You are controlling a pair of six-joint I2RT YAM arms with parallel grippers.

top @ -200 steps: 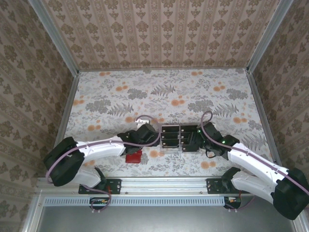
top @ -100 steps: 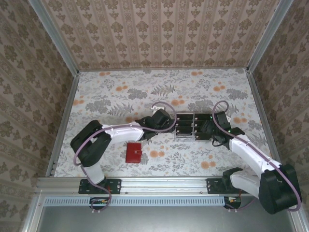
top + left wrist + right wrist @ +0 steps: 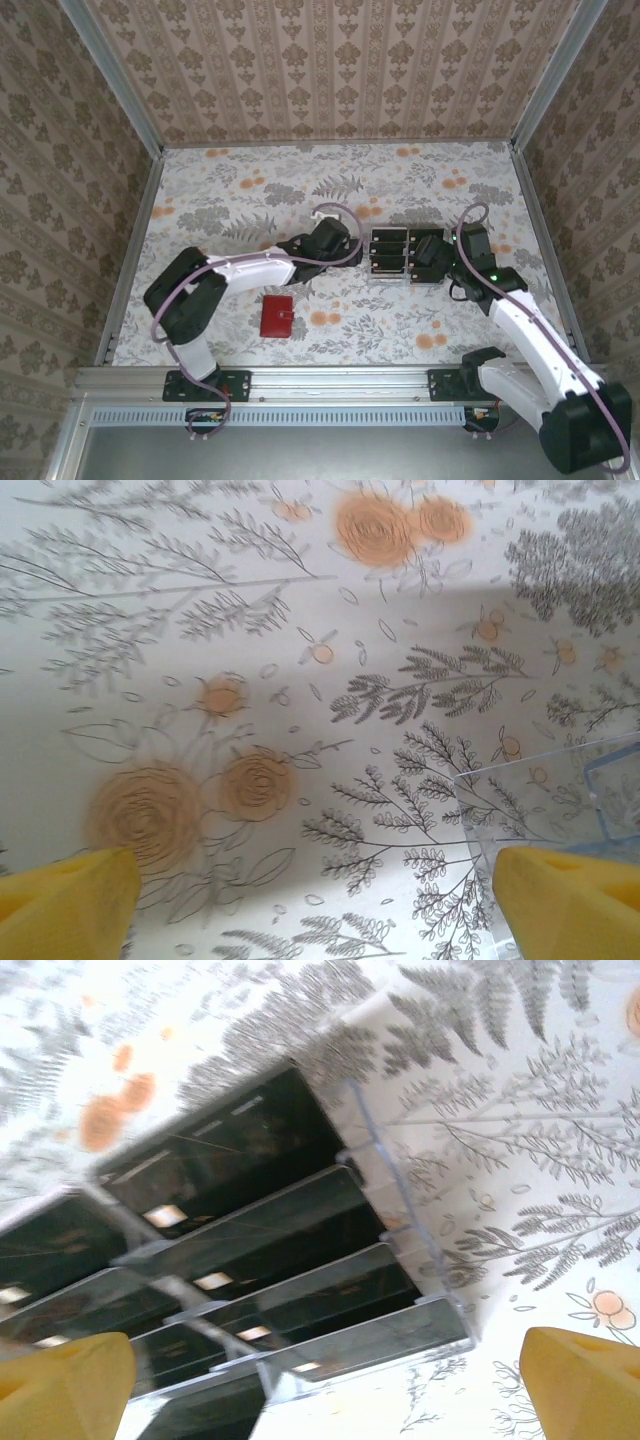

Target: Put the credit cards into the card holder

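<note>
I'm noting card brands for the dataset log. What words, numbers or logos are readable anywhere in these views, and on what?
No text can be read in any view.
credit cards: pale marks near one edge, too blurred to read.
card holder: no lettering visible; too small to tell.
clear tray: no label seen.
table: floral print, no writing.

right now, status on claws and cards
Left claw open, at edge of clear tray. Right claw open over the tray. Credit cards in tray slots. Card holder lies closed, untouched.
</note>
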